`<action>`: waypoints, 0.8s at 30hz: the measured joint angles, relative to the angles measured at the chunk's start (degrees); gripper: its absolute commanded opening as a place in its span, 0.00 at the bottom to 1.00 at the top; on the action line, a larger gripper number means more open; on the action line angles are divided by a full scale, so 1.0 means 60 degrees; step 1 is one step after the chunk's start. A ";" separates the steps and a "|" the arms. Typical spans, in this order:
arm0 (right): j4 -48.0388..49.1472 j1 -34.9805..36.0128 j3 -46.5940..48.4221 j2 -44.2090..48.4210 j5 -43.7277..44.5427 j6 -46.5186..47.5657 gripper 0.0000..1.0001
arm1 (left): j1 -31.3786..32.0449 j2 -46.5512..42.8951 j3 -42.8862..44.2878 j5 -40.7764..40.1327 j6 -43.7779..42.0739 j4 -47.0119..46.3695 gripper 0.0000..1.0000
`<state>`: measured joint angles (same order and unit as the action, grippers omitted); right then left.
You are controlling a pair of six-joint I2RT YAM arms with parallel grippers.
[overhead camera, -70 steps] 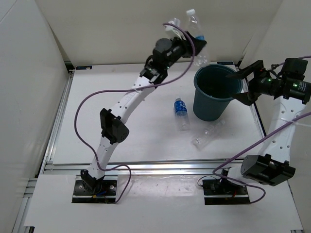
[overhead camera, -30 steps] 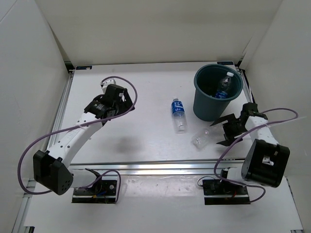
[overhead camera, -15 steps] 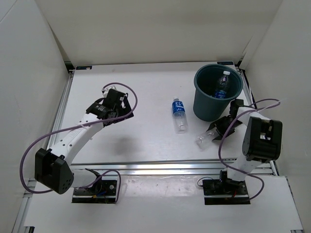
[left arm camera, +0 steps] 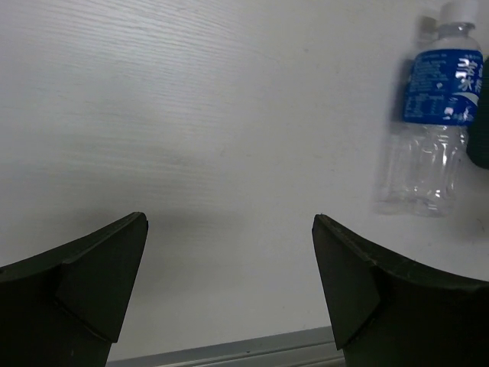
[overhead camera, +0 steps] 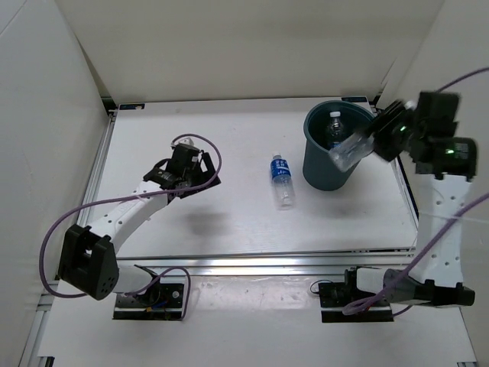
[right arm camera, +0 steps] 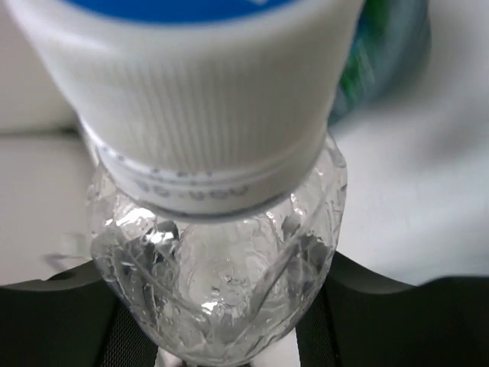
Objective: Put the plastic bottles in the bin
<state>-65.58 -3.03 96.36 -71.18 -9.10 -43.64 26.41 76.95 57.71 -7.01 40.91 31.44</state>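
- bin [overhead camera: 319, 171]: round, tapered, dark teal plastic; blue-labelled bottle [overhead camera: 334, 127] inside, white cap up
- right tool [overhead camera: 370, 144]: aloft over the bin's rim; pinching crinkled clear bottle [overhead camera: 345, 151] below its ribbed white cap [right arm camera: 191, 92]
- left tool [left arm camera: 229, 256]: spread, low over the white table [overhead camera: 229, 222]
- second labelled bottle [overhead camera: 283, 180]: lying on the table, left of the bin

Bare desk [overhead camera: 229, 222] is free across the centre and along 6 o'clock. The left arm spans 7 to 10 o'clock, and only bare desk shows between the wide-spread jaws of its tool [left arm camera: 229, 222]. A labelled bottle [overhead camera: 283, 181] lies just right of centre, near the bin [overhead camera: 321, 164] at 1 o'clock. The clear bottle [overhead camera: 353, 148] clamped in the right tool [overhead camera: 380, 140] hangs across the bin's mouth. White walls [overhead camera: 46, 153] close off 9, 12 and 3 o'clock.
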 measured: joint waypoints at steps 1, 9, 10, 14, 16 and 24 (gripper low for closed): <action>-0.0026 0.0000 0.1315 -0.0211 0.0313 0.0124 0.16 | 0.0044 0.0069 -0.0124 0.0248 0.0007 -0.0240 1.00; 0.0823 0.0004 0.4943 -0.2361 0.2412 0.1195 0.45 | 0.0619 0.1264 0.0171 0.1304 -0.0495 -0.1195 1.00; 0.0991 0.0022 0.4881 -0.2718 0.2590 0.1392 0.49 | 0.0659 0.1362 0.0291 0.1362 -0.0576 -0.1253 1.00; 0.1410 0.0328 0.4856 -0.4597 0.3071 0.2364 1.00 | 0.0674 0.1639 0.0834 0.1803 -0.0882 -0.1555 1.00; 0.1406 0.0681 0.4849 -0.5191 0.3279 0.2626 1.00 | 0.0670 0.1821 0.1162 0.2087 -0.0889 -0.1774 1.00; 0.1366 0.2138 0.3789 -0.2838 0.3756 0.2590 1.00 | 0.1133 0.3861 0.3446 0.2973 -0.0984 -0.2506 1.00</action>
<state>-57.39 9.80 119.09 -88.20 13.43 -28.10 33.21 100.12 78.39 10.83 35.00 16.40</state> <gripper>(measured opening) 0.998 0.998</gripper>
